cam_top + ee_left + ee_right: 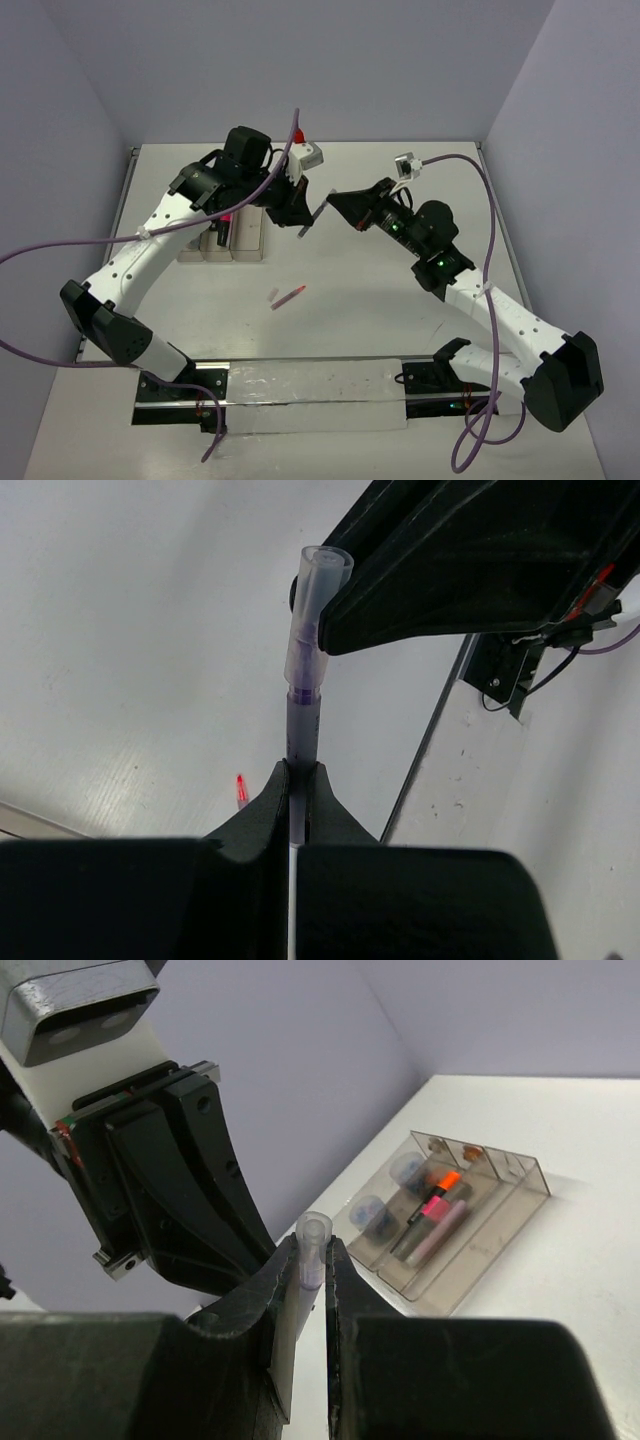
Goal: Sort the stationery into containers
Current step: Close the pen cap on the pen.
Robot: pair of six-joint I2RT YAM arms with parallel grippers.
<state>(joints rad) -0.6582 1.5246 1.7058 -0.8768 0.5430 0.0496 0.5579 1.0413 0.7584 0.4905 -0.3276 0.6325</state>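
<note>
- Purple highlighter with clear cap (314,218) is held aloft between both jaws.
- Barrel (302,725) is clamped by the closed left jaws.
- Cap (313,1245) is clamped by the closed right jaws.

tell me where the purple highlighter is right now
In the top view, the purple highlighter hangs mid-air, pinched by both arms' jaws, just right of the tray.

You have the purple highlighter (303,720) held aloft, clear cap at one end. Your clear three-compartment tray (525,1188) holds an orange highlighter (447,1180) and a pink highlighter (437,1208). A pink pen (290,296) lies loose on the counter (400,310).
</note>
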